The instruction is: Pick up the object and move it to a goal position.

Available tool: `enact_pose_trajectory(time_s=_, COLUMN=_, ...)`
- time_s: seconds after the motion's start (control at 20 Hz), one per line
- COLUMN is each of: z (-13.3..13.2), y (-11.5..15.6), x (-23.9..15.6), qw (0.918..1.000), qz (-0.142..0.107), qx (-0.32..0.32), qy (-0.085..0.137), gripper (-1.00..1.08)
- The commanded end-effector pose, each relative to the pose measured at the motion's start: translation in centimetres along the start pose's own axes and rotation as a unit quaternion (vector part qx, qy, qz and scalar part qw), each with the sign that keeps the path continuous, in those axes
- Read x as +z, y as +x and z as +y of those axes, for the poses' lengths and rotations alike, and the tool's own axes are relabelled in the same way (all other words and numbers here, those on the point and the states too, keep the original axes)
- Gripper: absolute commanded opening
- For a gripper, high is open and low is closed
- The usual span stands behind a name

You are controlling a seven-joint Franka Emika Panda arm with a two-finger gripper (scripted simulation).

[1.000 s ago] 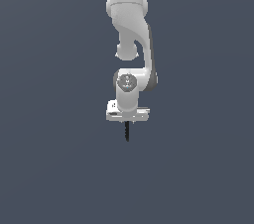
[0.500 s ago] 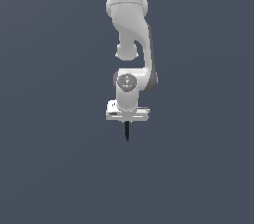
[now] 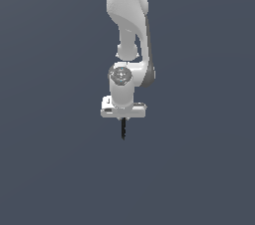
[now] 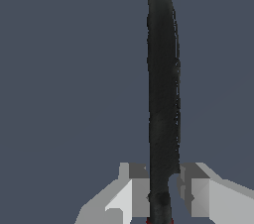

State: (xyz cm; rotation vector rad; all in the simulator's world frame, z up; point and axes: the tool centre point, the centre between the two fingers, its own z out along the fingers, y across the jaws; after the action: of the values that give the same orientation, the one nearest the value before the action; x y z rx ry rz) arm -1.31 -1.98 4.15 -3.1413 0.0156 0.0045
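In the wrist view, the gripper has one finger on one side, then the black stick-like object pinched between, then the other finger pressing its far side. In the exterior view the object hangs from the closed claw, clear of any surface. The pinch sits near the stick's reddish end, so a quick swing could pivot or slip it.

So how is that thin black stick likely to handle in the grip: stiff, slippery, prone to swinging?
The stick hangs straight below the gripper without sagging, so probably stiff. It looks slender, likely light. Gripped near its red end, it might pivot if jolted.
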Motion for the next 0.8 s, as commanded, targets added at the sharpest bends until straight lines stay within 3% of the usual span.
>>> enact_pose_trajectory(time_s=0.0, z=1.1, y=0.0, x=-1.8, qw=1.0000, qz=0.001, qx=0.000, qy=0.000, gripper=-1.00)
enact_pose_trajectory(time_s=0.75, z=9.7, y=0.3, x=-15.1, qw=1.0000, qz=0.001, qx=0.000, qy=0.000, gripper=-1.00)
